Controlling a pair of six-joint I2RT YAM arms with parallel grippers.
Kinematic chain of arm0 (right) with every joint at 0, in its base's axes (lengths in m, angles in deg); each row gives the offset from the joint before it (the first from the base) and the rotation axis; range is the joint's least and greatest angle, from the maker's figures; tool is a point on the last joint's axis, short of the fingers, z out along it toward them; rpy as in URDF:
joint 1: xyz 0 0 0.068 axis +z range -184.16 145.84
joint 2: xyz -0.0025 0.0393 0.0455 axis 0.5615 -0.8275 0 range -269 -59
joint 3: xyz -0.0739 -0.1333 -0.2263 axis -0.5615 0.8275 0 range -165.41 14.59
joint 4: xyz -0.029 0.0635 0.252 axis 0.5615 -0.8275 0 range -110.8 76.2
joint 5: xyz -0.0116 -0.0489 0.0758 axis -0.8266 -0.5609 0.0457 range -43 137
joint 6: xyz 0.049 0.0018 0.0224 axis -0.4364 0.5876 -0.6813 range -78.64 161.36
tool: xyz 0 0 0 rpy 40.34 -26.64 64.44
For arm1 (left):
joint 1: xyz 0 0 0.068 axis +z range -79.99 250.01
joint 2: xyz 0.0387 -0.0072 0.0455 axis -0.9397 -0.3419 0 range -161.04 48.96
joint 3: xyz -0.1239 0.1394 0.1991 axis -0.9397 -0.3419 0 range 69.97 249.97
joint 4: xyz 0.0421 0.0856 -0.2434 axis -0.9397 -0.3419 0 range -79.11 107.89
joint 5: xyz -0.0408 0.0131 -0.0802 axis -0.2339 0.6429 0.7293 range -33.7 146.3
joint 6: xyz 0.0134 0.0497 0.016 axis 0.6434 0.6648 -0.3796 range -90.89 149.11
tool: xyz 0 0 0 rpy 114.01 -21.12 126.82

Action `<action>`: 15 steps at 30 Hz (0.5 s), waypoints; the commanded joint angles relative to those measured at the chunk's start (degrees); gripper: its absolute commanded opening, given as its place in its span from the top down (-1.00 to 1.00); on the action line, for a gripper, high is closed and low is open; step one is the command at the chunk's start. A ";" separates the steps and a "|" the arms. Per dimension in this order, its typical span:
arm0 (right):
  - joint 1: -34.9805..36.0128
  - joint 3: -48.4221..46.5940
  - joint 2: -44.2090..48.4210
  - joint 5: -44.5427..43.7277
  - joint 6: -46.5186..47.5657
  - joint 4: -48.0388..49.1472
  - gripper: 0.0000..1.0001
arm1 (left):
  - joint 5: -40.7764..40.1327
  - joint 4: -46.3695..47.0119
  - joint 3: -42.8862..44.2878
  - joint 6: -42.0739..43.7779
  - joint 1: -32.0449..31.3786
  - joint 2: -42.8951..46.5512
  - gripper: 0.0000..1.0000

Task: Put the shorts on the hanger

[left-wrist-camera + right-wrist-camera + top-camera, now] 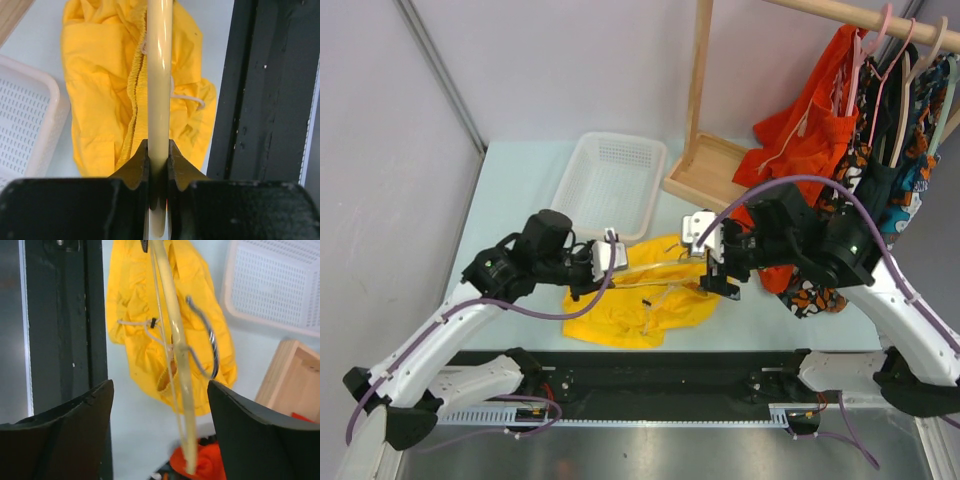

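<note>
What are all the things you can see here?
shorts: one, bright yellow, crumpled on the table in front of the arms
hanger: one, cream with a metal hook, held above the shorts
basket: one, white, at the back of the table
wooden rack: one, light wood, back right
orange garment: one, hanging on the rack
dark patterned clothes: a few, hanging beside the orange one
other hangers: a few, pink and beige, on the rack's rail
table: one, pale blue-grey
left gripper: one, black, shut on the hanger
right gripper: one, black, open, the hanger running between its jaws
</note>
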 commanded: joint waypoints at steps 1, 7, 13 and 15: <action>-5.04 8.56 11.84 7.22 -6.69 12.14 -0.72 | 13.52 3.32 -1.07 -2.37 3.81 5.81 0.99; -7.86 13.68 12.15 11.26 -6.96 17.17 -0.63 | 17.07 -0.37 -2.83 2.98 5.83 8.46 0.99; -8.22 13.25 8.20 19.79 -7.65 17.88 -0.38 | 18.03 -0.20 -3.36 2.73 6.36 9.16 0.99; -7.60 13.24 6.36 20.76 -8.10 17.27 -0.33 | 18.47 -0.02 -3.36 2.46 6.53 9.25 0.99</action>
